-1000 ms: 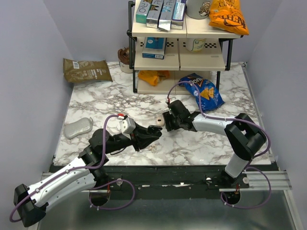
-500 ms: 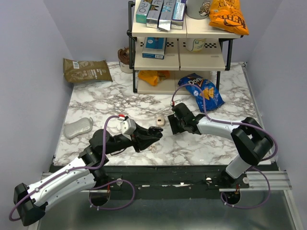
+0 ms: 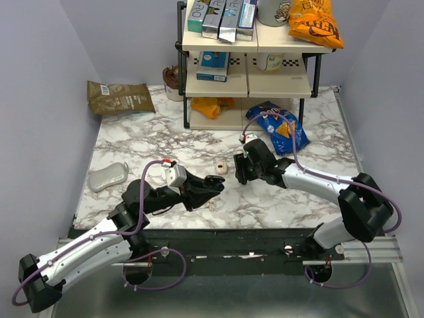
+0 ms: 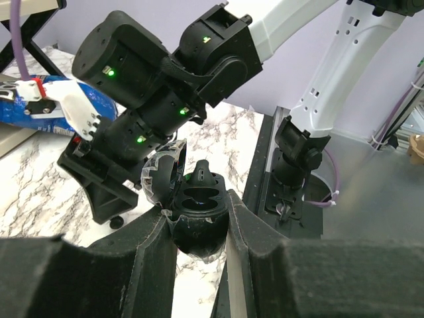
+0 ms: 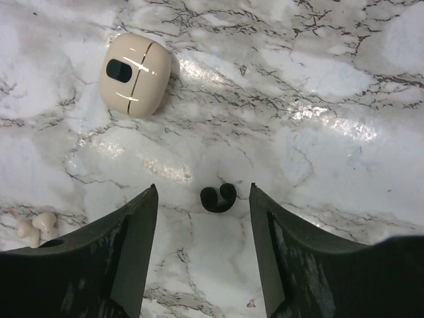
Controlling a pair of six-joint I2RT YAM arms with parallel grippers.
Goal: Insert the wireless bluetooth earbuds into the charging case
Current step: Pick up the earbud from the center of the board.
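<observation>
In the top view the left gripper (image 3: 213, 186) reaches in from the near left over the marble table (image 3: 146, 142). Its fingers are closed around a small dark thing that is too small to make out from here. The right gripper (image 3: 237, 170) points toward it from the right, low over the marble. The beige charging case (image 3: 220, 167) lies shut on the table just beside the right gripper's tips and a little beyond the left one's. A shelf rack (image 3: 248, 73) stands at the far edge, with a blue chip bag (image 3: 281, 126) by its foot. In the left wrist view the left gripper (image 4: 199, 222) clamps a black charging case (image 4: 199, 215) between its two fingers (image 4: 152, 252). The lid (image 4: 159, 177) is swung open to the left and the wells are exposed. A black bud (image 4: 202, 173) seems to sit at the back of the tray, though black on black makes that hard to tell. The right arm (image 4: 159, 93) fills the space just beyond. In the right wrist view the right gripper (image 5: 203, 193) is spread wide and holds nothing. A black earbud (image 5: 218, 197) lies on the marble between its fingers (image 5: 129, 258), touching neither. The beige charging case (image 5: 134, 74) lies closed at upper left, apart from the fingers. The cream earbuds (image 5: 36, 227) lie together at the left edge, just outside the left-hand finger.
</observation>
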